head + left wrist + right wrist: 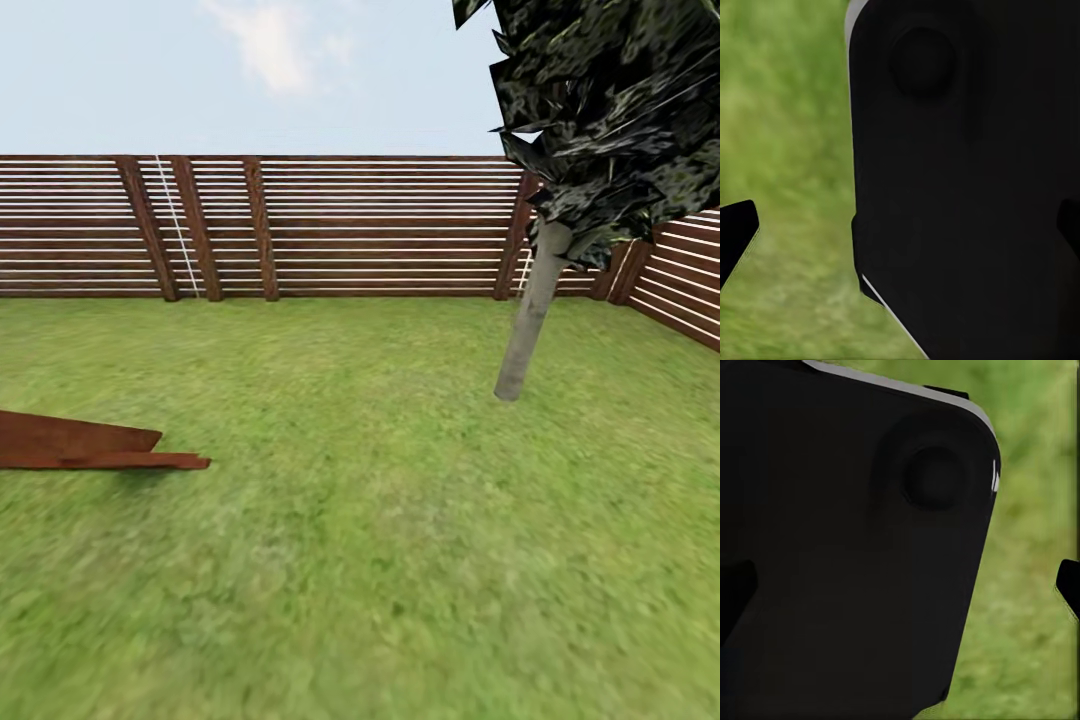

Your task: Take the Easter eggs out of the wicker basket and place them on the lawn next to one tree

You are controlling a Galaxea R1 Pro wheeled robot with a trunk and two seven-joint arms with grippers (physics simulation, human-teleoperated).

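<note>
A: What is the biggest thing here?

B: The lawn (380,560), green with yellowish patches. It runs from near us to the far fence (350,225) of brown horizontal slats.

A: And the tree?

B: The tree (532,310) stands on the grass at the far right, well before the fence. Its grey trunk is a little tilted, with dark leaves above.

A: Anything smaller?

B: A flat brown wooden piece (90,445) lies at the left.

A: The grippers?

B: The left gripper (907,232) and right gripper (900,585) show dark fingertips far apart, so both look spread, over blurred grass, behind a large black body.
</note>
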